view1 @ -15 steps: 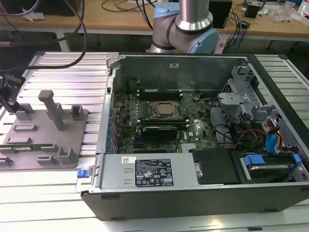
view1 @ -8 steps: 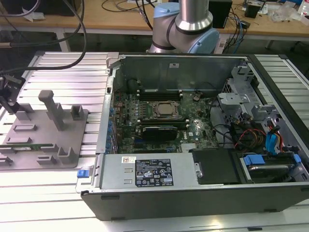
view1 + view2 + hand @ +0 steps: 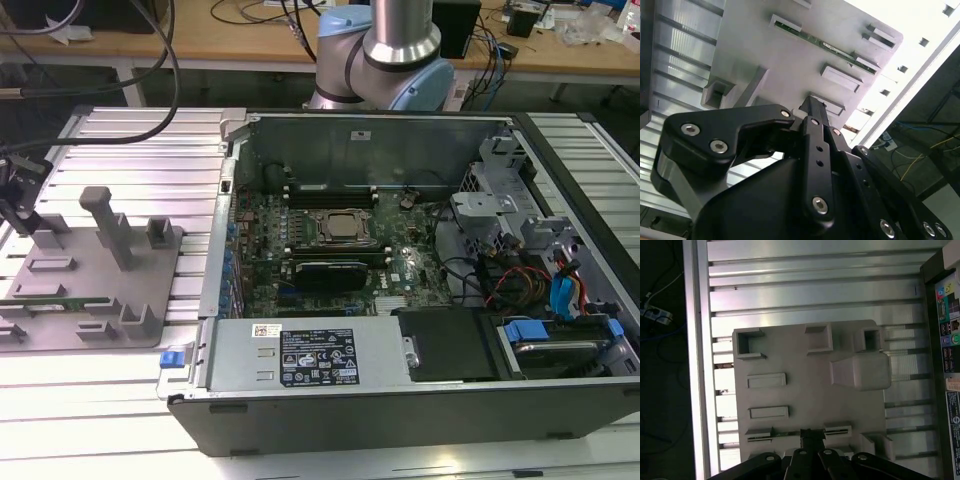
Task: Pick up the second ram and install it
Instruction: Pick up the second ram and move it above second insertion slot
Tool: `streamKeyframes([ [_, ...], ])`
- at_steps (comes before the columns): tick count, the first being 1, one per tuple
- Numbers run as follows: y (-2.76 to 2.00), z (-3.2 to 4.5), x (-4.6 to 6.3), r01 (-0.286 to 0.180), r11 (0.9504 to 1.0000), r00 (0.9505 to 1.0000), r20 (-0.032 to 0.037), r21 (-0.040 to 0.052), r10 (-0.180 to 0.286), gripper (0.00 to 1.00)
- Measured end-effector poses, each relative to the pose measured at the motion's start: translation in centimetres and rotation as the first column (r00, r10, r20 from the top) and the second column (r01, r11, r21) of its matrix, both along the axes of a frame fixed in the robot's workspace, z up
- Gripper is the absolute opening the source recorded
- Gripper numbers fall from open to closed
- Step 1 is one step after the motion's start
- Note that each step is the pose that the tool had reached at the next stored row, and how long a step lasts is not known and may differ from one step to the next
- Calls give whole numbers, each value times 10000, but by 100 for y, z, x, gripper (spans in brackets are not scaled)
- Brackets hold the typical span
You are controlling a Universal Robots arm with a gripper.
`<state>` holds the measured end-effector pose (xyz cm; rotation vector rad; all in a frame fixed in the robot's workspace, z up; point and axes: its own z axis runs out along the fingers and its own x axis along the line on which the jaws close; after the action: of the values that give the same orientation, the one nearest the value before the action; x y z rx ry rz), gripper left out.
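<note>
The second ram (image 3: pixel 50 297) is a slim green strip lying on edge between grey blocks of the fixture tray (image 3: pixel 150 285), at the exterior view's left. It also shows in the second wrist view as the ram (image 3: pixel 840 52) and in the first wrist view as the ram (image 3: pixel 785 432). My gripper (image 3: pixel 25 220) hangs over the tray's far left part, above the ram and apart from it. In both wrist views its black fingers (image 3: pixel 813 107) come together to a narrow tip (image 3: pixel 812 435) with nothing between them.
An open computer case (image 3: pixel 400 360) stands at the exterior view's right of the tray, with the motherboard (image 3: pixel 400 270) and CPU socket (image 3: pixel 345 228) inside. A tall grey post (image 3: pixel 105 225) rises from the tray. The ribbed metal table (image 3: pixel 815 290) lies under everything.
</note>
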<state>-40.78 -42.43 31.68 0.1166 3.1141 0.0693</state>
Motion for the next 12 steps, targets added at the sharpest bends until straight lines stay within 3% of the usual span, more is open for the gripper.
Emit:
streamKeyframes([
  [1, 0, 0, 0, 0, 10000, 10000, 0, -1, 0, 8],
  [2, 1, -18, -1, -491, 9988, 9988, -1, -2, 491, 8],
  [6, 0, -41, -1, -1651, 9863, 9863, -1, -6, 1651, 8],
  [7, 0, -46, -1, -1978, 9802, 9802, -3, -6, 1978, 8],
  [8, 0, -51, 0, -2293, 9734, 9734, -1, -6, 2293, 8],
  [9, 0, -59, -1, -2708, 9626, 9626, -2, -6, 2708, 8],
  [10, 0, -69, -1, -3199, 9474, 9474, -3, -11, 3199, 8],
  [12, 0, -81, -1, -3801, 9249, 9250, -9, -22, 3801, 8],
])
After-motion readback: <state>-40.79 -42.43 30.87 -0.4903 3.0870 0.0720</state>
